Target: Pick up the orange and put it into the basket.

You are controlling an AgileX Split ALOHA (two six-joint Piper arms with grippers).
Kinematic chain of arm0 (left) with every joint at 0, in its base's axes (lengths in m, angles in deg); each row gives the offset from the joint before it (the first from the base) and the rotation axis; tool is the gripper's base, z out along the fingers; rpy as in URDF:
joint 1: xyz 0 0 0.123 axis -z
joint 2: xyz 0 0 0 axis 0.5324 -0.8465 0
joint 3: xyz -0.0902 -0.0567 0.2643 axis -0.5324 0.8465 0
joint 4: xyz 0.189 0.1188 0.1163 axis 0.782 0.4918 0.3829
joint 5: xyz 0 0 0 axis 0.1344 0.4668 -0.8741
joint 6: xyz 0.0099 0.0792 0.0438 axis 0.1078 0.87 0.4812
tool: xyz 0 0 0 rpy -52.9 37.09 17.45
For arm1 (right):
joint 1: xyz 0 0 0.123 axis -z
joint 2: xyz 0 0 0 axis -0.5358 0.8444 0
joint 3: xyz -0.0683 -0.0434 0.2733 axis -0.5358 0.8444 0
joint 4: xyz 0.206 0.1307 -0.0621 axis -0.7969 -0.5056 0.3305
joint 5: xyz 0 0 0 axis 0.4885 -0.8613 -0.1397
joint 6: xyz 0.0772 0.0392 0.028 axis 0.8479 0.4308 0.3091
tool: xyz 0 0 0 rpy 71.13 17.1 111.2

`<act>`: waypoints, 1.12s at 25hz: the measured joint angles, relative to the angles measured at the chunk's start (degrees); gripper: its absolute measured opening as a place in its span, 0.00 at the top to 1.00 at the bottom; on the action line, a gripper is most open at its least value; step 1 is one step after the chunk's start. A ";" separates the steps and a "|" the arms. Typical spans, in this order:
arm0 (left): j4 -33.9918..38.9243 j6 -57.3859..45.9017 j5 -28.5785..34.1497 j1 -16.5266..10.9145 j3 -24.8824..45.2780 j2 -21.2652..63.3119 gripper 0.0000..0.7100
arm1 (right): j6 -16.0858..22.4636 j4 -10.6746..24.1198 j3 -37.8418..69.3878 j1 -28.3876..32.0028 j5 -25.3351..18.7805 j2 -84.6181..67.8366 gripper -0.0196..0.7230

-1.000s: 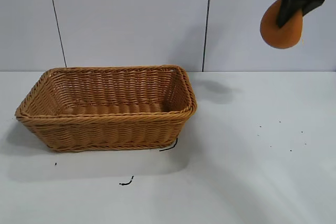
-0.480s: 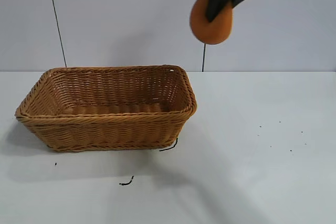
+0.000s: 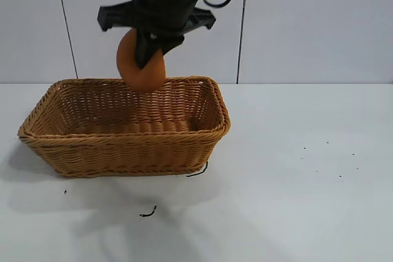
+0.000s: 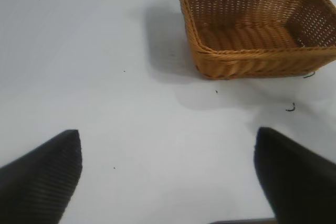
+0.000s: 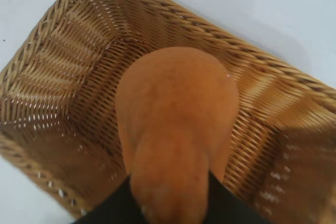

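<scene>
- Above the basket, the right gripper holds the orange, fingers clamped on its neck, fruit hanging over the open interior.
- Pick-up looks done; lowering and release are left, and the orange isn't inside yet.
- Left gripper hangs off to the side, fingers spread wide, gripping nothing.
- White table, a few dark specks, pale panelled wall behind.

I see bright, even light from overhead. Soft grey shadows spread on the white surface in front of the basket and beside it. My right wrist view is soft, its fingers blurred; the orange looms close and slightly out of focus.
</scene>
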 joint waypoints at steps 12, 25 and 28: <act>0.00 0.00 0.00 0.00 0.00 0.00 0.10 | 0.33 -0.05 -0.01 0.25 -4.12 -1.88 0.07; 0.00 0.00 -0.05 0.00 0.00 0.00 0.10 | 6.63 9.16 -0.24 16.36 -10.49 -9.93 0.04; 0.00 0.00 -0.05 0.00 0.00 0.00 0.10 | 6.63 9.16 -0.24 21.91 -11.70 -9.93 0.04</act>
